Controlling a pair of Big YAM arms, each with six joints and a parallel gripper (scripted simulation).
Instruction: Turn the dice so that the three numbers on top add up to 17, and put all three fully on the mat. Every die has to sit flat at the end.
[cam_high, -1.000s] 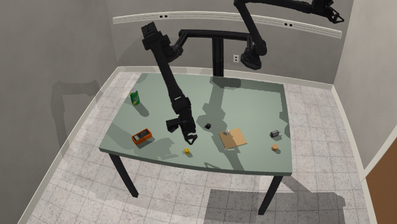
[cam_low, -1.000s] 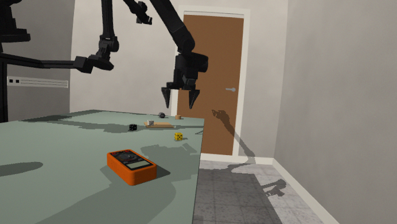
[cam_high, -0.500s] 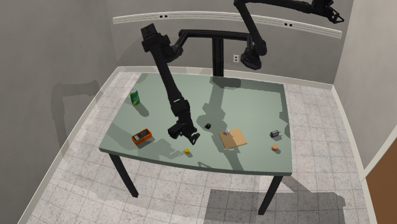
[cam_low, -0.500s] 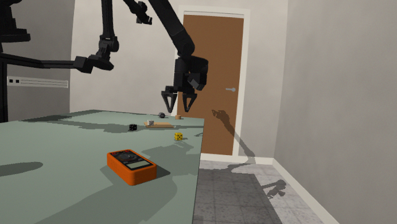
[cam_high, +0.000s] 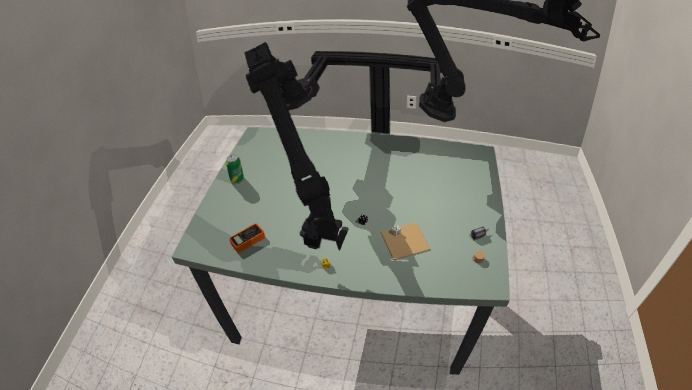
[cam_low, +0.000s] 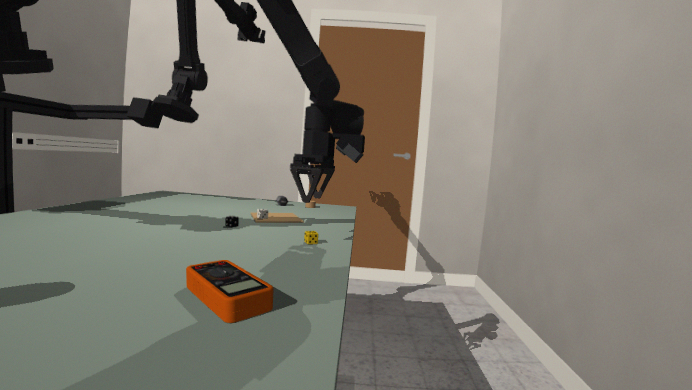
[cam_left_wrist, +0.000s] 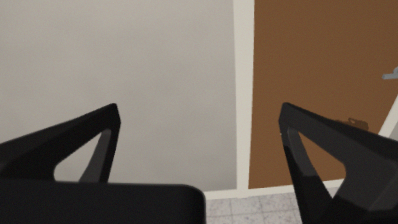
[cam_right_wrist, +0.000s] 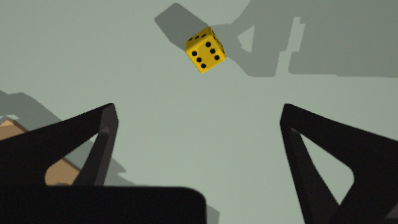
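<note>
The yellow die (cam_high: 326, 263) (cam_low: 311, 237) (cam_right_wrist: 205, 50) sits flat on the table near the front edge, six pips up. The white die (cam_high: 396, 230) (cam_low: 262, 214) is on the mat (cam_high: 414, 245) (cam_low: 282, 218), near its back-left corner in the top view; its top number is too small to read. The black die (cam_high: 363, 219) (cam_low: 231, 221) is on the table beside the mat; its top is unclear. My right gripper (cam_low: 312, 198) (cam_right_wrist: 199, 113) is open and empty, above the table near the yellow die. My left gripper (cam_left_wrist: 199, 112) is open and empty, raised far from the table.
In the top view, an orange multimeter (cam_high: 247, 237) (cam_low: 230, 290) and a green can (cam_high: 234, 169) stand at the left. A small dark cylindrical object (cam_high: 479, 233) and a tan cylinder (cam_high: 479, 257) are right of the mat.
</note>
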